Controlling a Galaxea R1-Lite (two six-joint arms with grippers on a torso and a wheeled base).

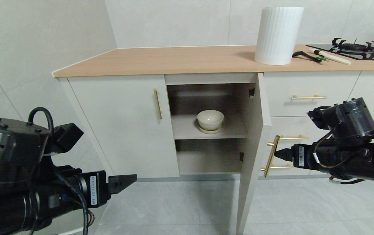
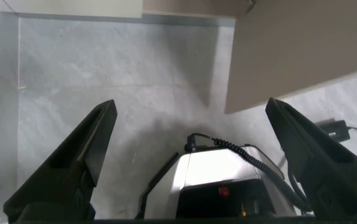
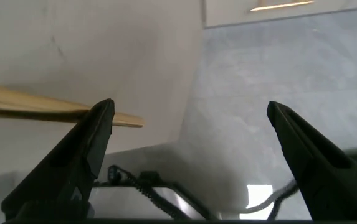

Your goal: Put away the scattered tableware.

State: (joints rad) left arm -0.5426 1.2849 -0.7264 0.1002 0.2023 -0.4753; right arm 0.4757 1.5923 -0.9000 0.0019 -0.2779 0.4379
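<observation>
With the bowl (image 1: 210,118) on its saucer (image 1: 210,131) on the cabinet's upper shelf, stowing looks done and only shutting the open door (image 1: 250,156) seems left; the right gripper (image 1: 278,153), spread and empty, sits by the door handle (image 1: 271,156), the left gripper (image 1: 131,179) equally spread and empty at near left.

One bowl (image 1: 210,119) on one saucer (image 1: 210,131). One white canister (image 1: 278,35) at the surface's (image 1: 174,60) one o'clock. Two utensils at two o'clock: black-handled tool (image 1: 304,55), white-handled tool (image 1: 332,58). Two hands: left hand (image 2: 190,107), right hand (image 3: 190,107).
</observation>
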